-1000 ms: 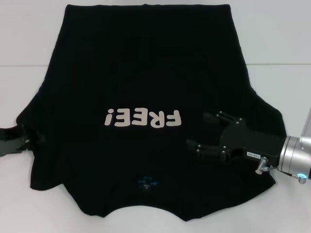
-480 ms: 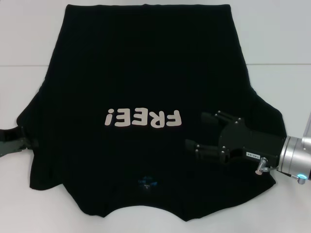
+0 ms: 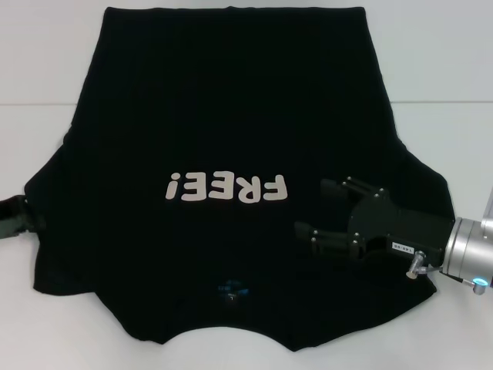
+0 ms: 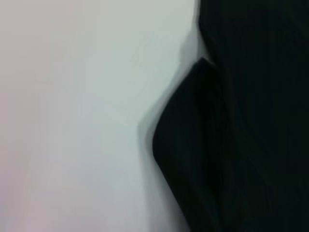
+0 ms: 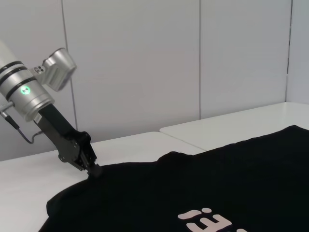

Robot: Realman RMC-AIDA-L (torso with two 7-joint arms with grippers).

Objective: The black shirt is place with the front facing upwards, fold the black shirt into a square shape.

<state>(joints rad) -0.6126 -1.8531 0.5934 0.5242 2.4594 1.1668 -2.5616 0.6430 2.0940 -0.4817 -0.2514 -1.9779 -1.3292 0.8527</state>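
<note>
The black shirt (image 3: 231, 116) lies spread flat on the white table (image 3: 46, 62), front up, with white "FREE!" lettering (image 3: 226, 187) and a small blue neck label (image 3: 233, 290) near the front edge. My left gripper (image 3: 14, 216) is at the far left, shut on the shirt's left sleeve edge. It also shows in the right wrist view (image 5: 91, 168), at the cloth's edge. My right gripper (image 3: 317, 210) is open and empty over the shirt's right side, beside the lettering. The left wrist view shows only black cloth (image 4: 241, 121) and table.
A seam (image 3: 439, 102) runs across the table top behind the shirt's middle. White table (image 3: 454, 62) shows on both sides of the shirt. A pale panelled wall (image 5: 145, 63) stands behind the table in the right wrist view.
My left gripper has moved left, toward the picture's edge, drawing the left sleeve and the shirt's lower left corner outward. The right gripper has hardly moved.
</note>
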